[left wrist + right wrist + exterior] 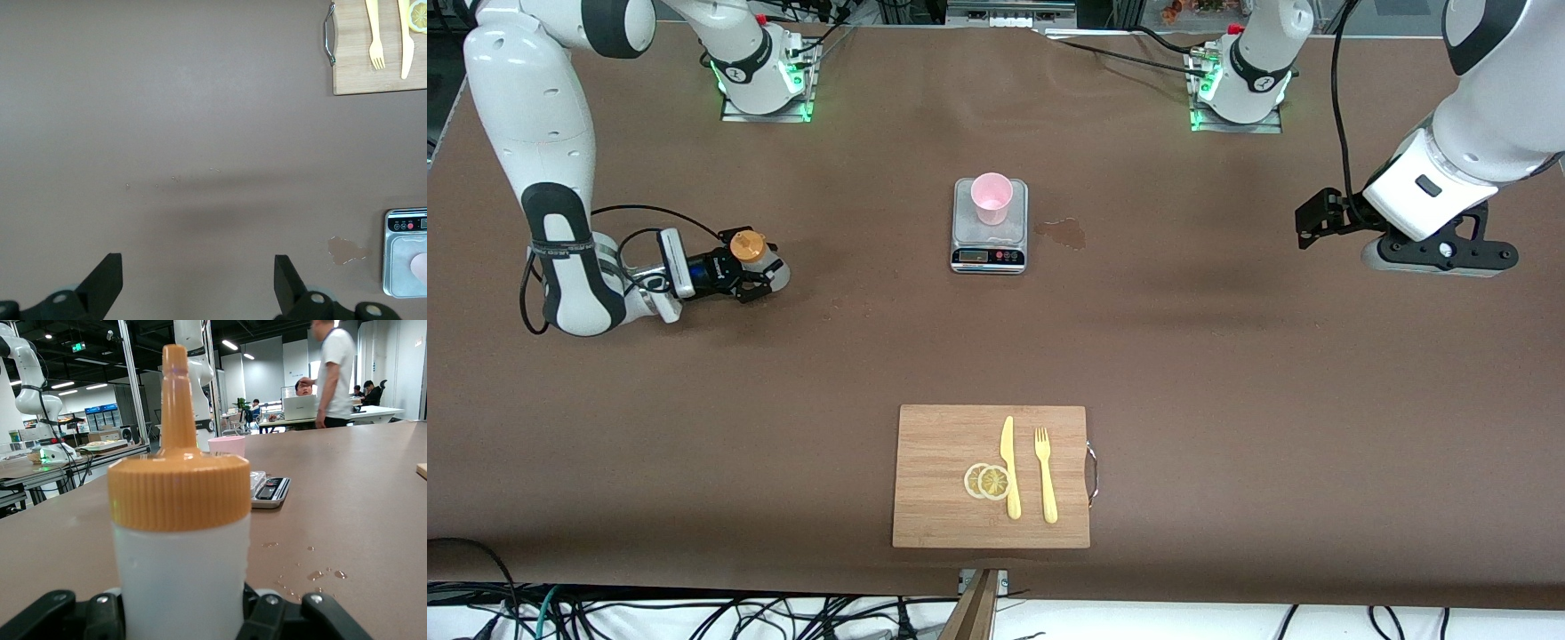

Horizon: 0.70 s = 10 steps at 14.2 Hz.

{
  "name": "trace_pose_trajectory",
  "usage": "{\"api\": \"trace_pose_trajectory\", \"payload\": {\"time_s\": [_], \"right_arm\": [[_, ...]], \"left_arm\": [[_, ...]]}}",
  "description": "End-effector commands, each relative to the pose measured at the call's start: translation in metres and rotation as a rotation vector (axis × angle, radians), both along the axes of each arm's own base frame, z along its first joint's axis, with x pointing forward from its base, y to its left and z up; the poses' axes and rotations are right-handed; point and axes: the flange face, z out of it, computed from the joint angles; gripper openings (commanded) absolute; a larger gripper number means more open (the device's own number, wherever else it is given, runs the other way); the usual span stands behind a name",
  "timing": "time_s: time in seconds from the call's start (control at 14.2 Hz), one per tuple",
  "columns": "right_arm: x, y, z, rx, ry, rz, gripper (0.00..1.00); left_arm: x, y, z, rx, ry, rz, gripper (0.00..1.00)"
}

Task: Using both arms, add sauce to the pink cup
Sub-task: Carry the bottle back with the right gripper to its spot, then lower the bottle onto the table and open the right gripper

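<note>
My right gripper (pixel 758 277) sat low at the bench (pixel 1227 373), toward the right arm's end, with its black fingers (pixel 100 617) on either side of the small translucent whitish squeeze bottle of sauce with the orange nozzle cap (pixel 751 254); whether those fingers were pressing the bottle or only bracketing it I could not tell. The bottle stood between them, its long axis upright, nozzle pointing up. From there the small pale pink tapered cup (pixel 991 197) stood well apart toward the middle of the bench, upright on the plate of a silver kitchen scale (pixel 989 253). My left gripper (pixel 1316 222) hung over bare bench toward the left arm's end, fingers (pixel 107 283) spread wide with nothing between them, waiting. I judged the cup lay about midway between my two hands. I counted one bottle, one cup, one scale, one wooden cutting board (pixel 943 444), one yellow knife (pixel 1009 467), one yellow fork (pixel 1045 476) and two lemon slices (pixel 987 481).
</note>
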Motion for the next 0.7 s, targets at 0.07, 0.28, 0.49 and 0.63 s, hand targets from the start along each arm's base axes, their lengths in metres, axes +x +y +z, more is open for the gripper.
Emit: {"api": "trace_pose_trajectory", "payload": {"time_s": [0.07, 0.28, 0.49, 0.63], "right_arm": [[-0.001, 0.0, 0.003, 0.055, -0.069, -0.003, 1.0], [-0.002, -0.021, 0.009, 0.034, -0.068, -0.002, 1.0], [0.001, -0.052, 0.024, -0.002, -0.087, 0.034, 1.0], [0.012, -0.079, 0.048, -0.056, -0.126, 0.067, 1.0]], "left_arm": [[0.0, 0.001, 0.005, 0.005, 0.006, -0.012, 1.0], [-0.002, 0.001, 0.004, 0.007, 0.016, -0.006, 1.0], [-0.002, 0.001, 0.004, 0.007, 0.016, -0.004, 1.0], [-0.002, 0.001, 0.004, 0.007, 0.016, -0.004, 1.0]]}}
